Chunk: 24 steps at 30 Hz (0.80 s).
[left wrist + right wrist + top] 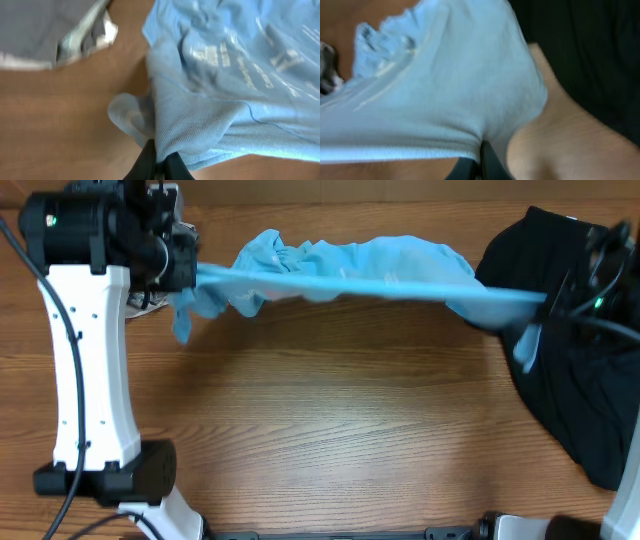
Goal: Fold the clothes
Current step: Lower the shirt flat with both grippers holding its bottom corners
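Overhead, you can see the light blue knit shirt [370, 270] spread across the upper part of the frame above the brown wooden table [340, 430]. Its lower edge is drawn into a straight, taut line from upper left to right, and the rest is bunched behind that line.

In the left wrist view, your left gripper [159, 167] sits at the bottom centre. Its dark jaws are pressed together on a gathered fold of the blue cloth, and a loose flap hangs to the left of them. A grey garment with white trim [45, 35] lies on the wood in the upper left of that frame, apart from the shirt.

In the right wrist view, your right gripper [479, 164] is also at the bottom centre, pinching the shirt's hem, which runs off to the left edge. A crumpled black fabric garment [590, 380] fills the right side of the overhead frame, under the shirt's right end.
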Tool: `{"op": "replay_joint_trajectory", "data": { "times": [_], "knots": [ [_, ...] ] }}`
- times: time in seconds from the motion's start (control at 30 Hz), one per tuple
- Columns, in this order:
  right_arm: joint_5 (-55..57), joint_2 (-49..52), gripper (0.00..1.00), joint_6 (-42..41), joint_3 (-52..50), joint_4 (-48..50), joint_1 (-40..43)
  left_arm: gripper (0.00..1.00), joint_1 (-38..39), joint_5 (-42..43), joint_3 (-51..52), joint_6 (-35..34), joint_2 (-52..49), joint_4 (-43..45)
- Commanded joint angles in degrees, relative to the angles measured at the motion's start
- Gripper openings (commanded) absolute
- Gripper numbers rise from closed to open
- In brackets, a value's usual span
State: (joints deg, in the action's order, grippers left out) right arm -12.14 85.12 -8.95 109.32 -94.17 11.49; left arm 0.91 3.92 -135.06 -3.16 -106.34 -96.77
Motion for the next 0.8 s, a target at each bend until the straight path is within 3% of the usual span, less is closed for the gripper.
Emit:
{"op": "replay_joint_trajectory", "data": {
  "times": [0.0, 0.2, 0.53, 0.77],
  "knots": [
    [4.4, -6.1, 0.04, -2.6, -14.1, 3.9, 1.0, 0.04, -1.4, -5.0, 10.3, -1.8, 3.5, 0.7],
    [4.4, -16.9, 0.04, -4.4, -29.5, 5.3, 1.4, 0.04, -0.8, -5.4, 27.3, -2.3, 11.6, 5.3],
    [4.4, -24.0, 0.04, -7.5, -37.8, 0.8, 1.4, 0.04, -0.9, -3.8, 52.7, -6.9, 30.6, 14.8],
    [2.1, -24.2, 0.04, -12.3, -43.6, 3.3, 1.3, 0.04, -0.9, 1.4, 68.6, -7.9, 31.7, 22.6]
  ]
}}
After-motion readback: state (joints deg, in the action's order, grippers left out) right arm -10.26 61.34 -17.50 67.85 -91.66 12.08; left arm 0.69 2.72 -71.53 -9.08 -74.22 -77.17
